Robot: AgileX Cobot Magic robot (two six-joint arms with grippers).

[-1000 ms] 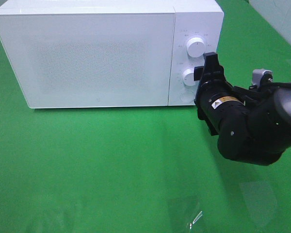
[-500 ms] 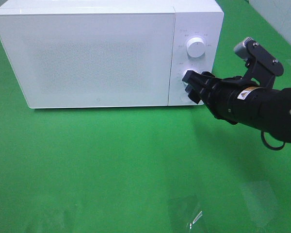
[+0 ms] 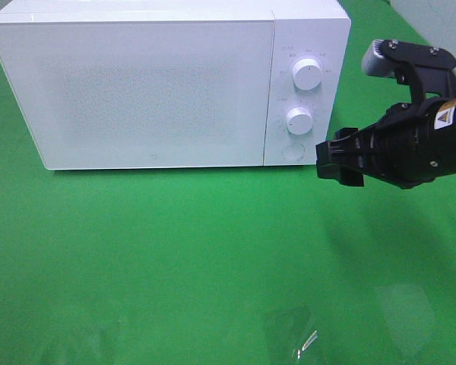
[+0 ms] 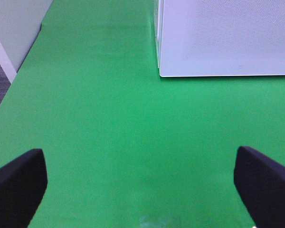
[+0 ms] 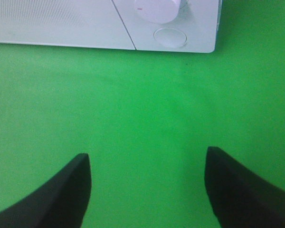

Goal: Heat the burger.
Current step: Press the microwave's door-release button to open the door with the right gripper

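Your right jaws hang released, empty, near the dials of the boxy white microwave oven over the green tabletop; your left jaws gape empty too. Its door is shut: you cannot tell where the burger is.

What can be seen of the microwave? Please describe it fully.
The microwave is a white box, smooth like plastic, standing upright on the green table. Its wide door, with a speckled grey window, is closed, so the inside is hidden. The panel beside the door carries two round knobs, upper and lower, and a round button below. Nothing touches it; the right tool hangs open nearby, apart from it.
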